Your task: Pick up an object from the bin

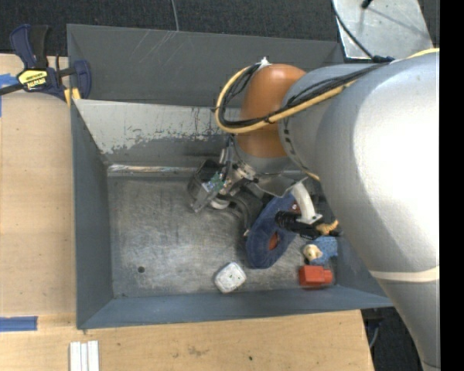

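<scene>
Apparently the claw (209, 189) hangs by the back wall of the bin (90, 207); clenched or released, I cannot tell. The nearby blue floppy cloth (261, 239) looks soft and light: pinch a fold.

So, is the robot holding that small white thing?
No, the small white thing lies on the bin floor, apart from the gripper.

Light falls from above, bright and fairly even; the sloped back wall (151, 122) of the bin (89, 230) catches it most and shows pale with glare; a thin bright streak runs along the back edge of the floor (155, 230); the left and front walls lie in shade; the arm's silver shell (394, 153) bears a broad soft sheen, its orange cover (267, 83) a small highlight; beneath the arm the floor's right part sits in deep shadow.
</scene>
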Robot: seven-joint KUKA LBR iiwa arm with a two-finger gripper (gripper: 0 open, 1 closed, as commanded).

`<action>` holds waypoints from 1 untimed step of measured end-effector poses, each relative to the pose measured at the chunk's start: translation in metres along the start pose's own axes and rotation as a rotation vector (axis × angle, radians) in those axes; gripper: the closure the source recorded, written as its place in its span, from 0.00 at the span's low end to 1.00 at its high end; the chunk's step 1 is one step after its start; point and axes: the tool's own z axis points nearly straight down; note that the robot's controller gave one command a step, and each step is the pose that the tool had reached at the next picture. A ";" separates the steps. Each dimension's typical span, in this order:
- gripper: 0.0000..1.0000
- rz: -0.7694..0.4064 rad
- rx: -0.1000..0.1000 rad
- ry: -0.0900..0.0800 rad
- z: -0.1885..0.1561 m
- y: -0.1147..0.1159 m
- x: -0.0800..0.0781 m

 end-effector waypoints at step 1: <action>0.00 0.203 -0.010 -0.001 0.000 -0.005 0.005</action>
